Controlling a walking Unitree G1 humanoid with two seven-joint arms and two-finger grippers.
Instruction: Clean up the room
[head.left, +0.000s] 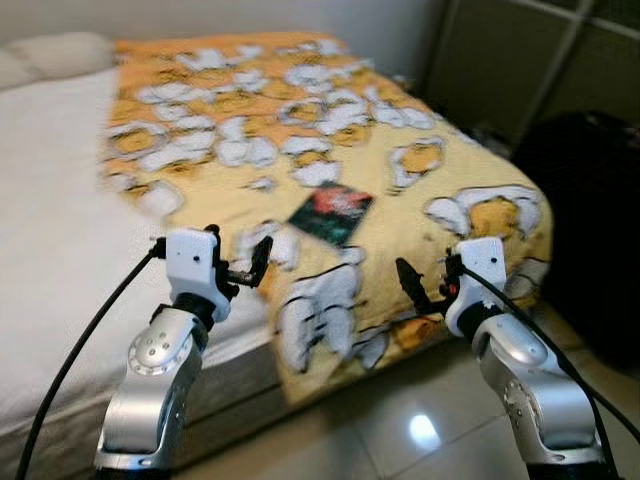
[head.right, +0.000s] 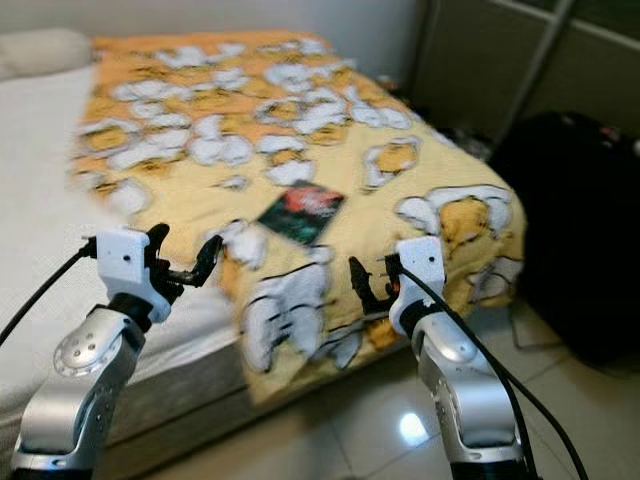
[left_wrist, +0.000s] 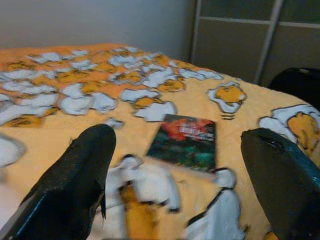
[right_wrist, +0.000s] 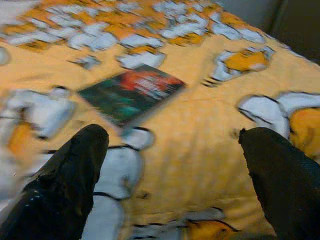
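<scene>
A dark book with a red and green cover (head.left: 332, 213) lies flat on the yellow blanket with white and orange figures (head.left: 300, 120), near the foot of the bed. My left gripper (head.left: 240, 262) hovers open at the bed's edge, short of the book and to its left. Open as well, my right gripper (head.left: 428, 285) is held near the blanket's hanging corner, short of the book and to its right. In the left wrist view the book (left_wrist: 186, 141) sits between the two spread fingers (left_wrist: 75, 185), with nothing held. The right wrist view has the book (right_wrist: 132, 92) ahead, towards one side.
The blanket covers part of a white mattress (head.left: 50, 200), with a pillow (head.left: 60, 50) at the head. A black bag (head.left: 590, 200) stands on the floor right of the bed, before grey closet doors (head.left: 520, 60). Glossy floor tiles (head.left: 400, 420) lie below my arms.
</scene>
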